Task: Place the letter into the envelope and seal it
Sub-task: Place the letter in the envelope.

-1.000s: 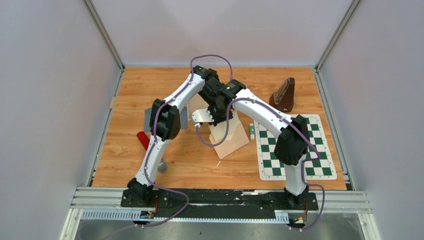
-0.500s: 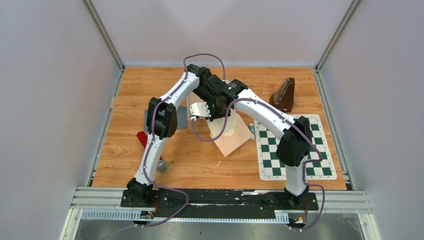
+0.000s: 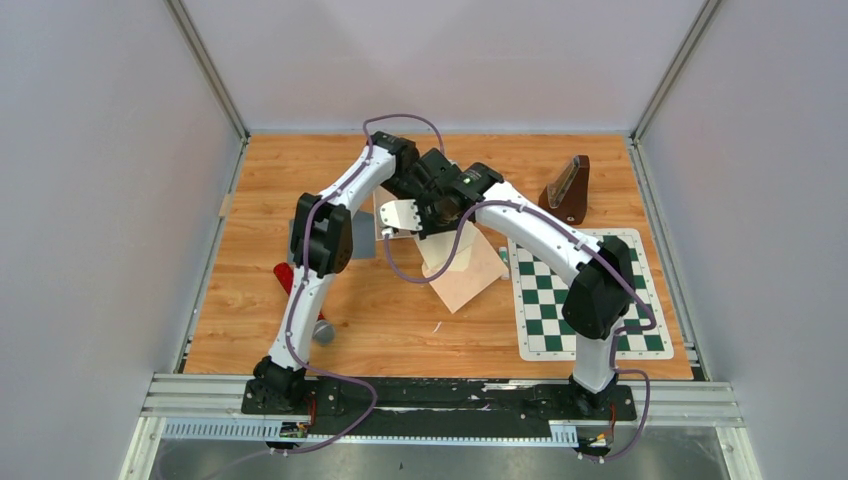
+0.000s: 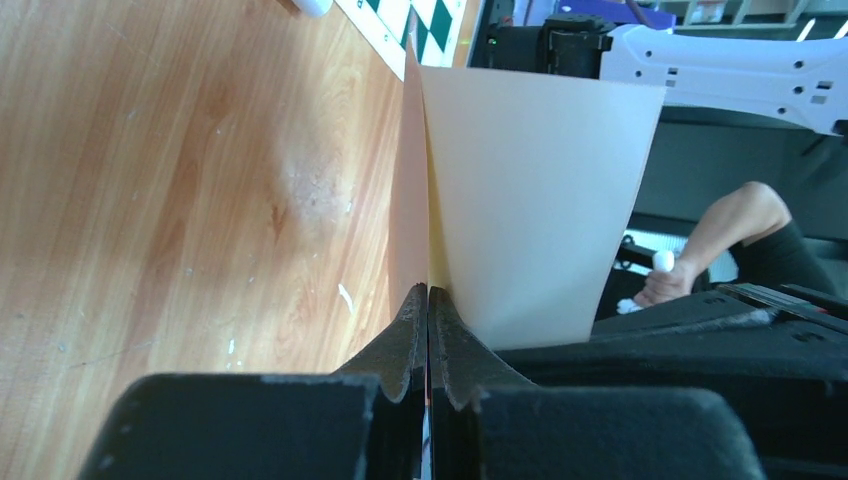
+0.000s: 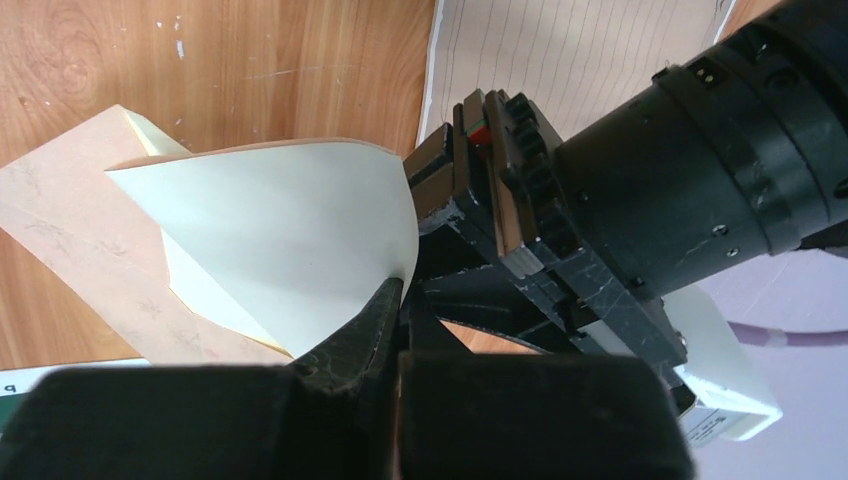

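Both wrists have drifted a little toward the far edge of the table (image 3: 390,320) over the last second. The envelope (image 3: 466,283) has been dragged along with them, and its near corner now sits slightly farther from the near edge.

It lies near the middle of the table, just left of the chessboard mat (image 3: 545,322), with its far end lifted off the wood. The left gripper (image 4: 428,300) is clenched on the envelope's edge, where the pinkish outer wall meets a cream sheet (nothing but paper sits between its jaws). The right gripper (image 5: 400,298) is clamped on the rim of the cream flap (image 5: 280,220), which bows away in a curve.

Drawing the two layers apart like this looks meant to hold the mouth open so a sheet can go in. The letter (image 5: 570,60), a lined sheet, lies flat on the table beyond the grippers and is not yet inside. Since both grippers are occupied, one will probably have to let go to fetch it.
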Action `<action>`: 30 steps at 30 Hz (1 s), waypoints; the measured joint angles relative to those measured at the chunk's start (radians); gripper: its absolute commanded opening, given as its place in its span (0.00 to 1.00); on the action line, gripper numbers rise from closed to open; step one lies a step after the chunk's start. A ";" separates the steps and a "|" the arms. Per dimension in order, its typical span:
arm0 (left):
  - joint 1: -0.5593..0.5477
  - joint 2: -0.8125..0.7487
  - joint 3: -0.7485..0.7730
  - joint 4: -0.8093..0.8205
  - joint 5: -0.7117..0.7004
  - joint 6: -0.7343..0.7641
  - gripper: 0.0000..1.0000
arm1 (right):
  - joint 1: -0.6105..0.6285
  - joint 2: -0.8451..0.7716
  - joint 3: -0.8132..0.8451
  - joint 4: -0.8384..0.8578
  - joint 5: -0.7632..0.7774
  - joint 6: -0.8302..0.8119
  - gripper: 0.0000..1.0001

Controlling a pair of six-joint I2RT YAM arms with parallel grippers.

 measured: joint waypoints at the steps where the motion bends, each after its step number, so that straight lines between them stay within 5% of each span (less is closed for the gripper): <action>1: 0.003 0.000 -0.007 -0.001 0.006 -0.007 0.00 | 0.000 -0.003 -0.009 0.010 0.002 0.000 0.00; 17: 0.011 0.000 -0.042 -0.003 0.021 -0.077 0.00 | 0.000 -0.026 -0.066 0.042 -0.015 -0.033 0.01; 30: 0.011 0.000 -0.045 -0.006 0.025 -0.071 0.00 | -0.038 -0.026 -0.066 0.027 -0.131 0.009 0.19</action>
